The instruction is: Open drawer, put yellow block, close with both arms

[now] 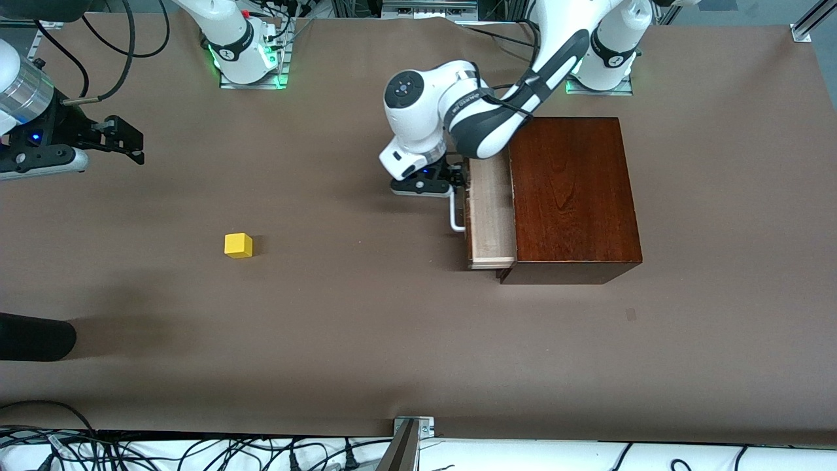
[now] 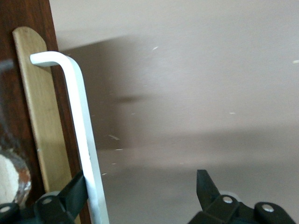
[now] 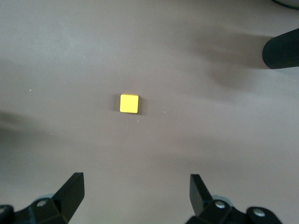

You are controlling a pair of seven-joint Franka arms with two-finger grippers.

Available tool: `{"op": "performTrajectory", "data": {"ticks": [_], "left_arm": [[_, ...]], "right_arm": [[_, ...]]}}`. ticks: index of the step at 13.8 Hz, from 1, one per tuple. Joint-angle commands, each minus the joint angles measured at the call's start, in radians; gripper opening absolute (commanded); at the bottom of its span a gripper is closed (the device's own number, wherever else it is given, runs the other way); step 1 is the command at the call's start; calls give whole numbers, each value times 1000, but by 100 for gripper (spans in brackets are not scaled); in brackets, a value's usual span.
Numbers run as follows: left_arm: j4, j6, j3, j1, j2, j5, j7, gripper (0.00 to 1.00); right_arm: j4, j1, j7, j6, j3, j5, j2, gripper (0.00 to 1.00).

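Note:
The dark mahogany box (image 1: 572,196) stands toward the left arm's end of the table. Its drawer (image 1: 490,209) is pulled out a little, showing the pale wood tray. My left gripper (image 1: 458,180) is at the white bar handle (image 1: 454,219). In the left wrist view the gripper (image 2: 141,184) is open, the handle (image 2: 84,126) lies between its jaws, and one finger (image 2: 74,191) touches the handle beside the drawer front (image 2: 25,14). The yellow block (image 1: 238,245) sits on the table toward the right arm's end. My right gripper (image 1: 127,140) is open and empty above the table; the right wrist view shows the gripper (image 3: 135,184) and the block (image 3: 129,103).
A dark rounded object (image 1: 33,337) lies at the table's edge at the right arm's end, nearer the front camera than the block; it also shows in the right wrist view (image 3: 282,49). A metal bracket (image 1: 412,428) and cables line the front edge.

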Motion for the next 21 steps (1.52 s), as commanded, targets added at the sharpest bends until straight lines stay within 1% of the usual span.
{"op": "performTrajectory", "data": {"ticks": [1,5,7,8,10,11,12,14,16,17,18,19,20,21], "left_arm": [[76,-1,-4,-24,41,-18,5,100],[98,-1,-5,-36,47,-18,1,100],[136,-32,-8,-37,28,-26,5,100],[154,-70,-11,-34,-1,-51,8,100],[214,-211,-13,-13,-66,-90,39,100],[242,-283,-13,16,-99,-92,74,100],[250,-359,-13,60,-137,-92,155,100],[250,-450,-13,180,-215,-96,362,100],[251,-492,-11,284,-266,-95,523,100],[251,-497,-10,335,-291,-96,585,100],[251,-504,-11,405,-303,-105,638,100],[247,-515,-1,455,-335,-160,671,100],[231,-515,43,481,-379,-240,685,100],[213,-515,143,464,-413,-312,693,100]], "right_arm": [[23,-3,8,-25,1,16,4,100],[23,-3,2,-25,2,16,5,100],[23,-3,2,-25,2,16,5,100],[23,-3,2,-25,2,15,5,100],[23,-3,0,-25,2,15,5,100],[24,-3,-7,-24,2,12,5,100],[26,1,8,-15,4,15,5,100],[29,0,2,2,4,19,37,100],[55,23,3,16,14,9,224,100],[69,26,-10,10,2,21,255,100],[70,14,-35,18,1,22,257,100],[67,9,-78,30,1,22,271,100],[61,9,-96,56,1,25,304,100],[48,9,-95,86,2,36,332,100]]}}
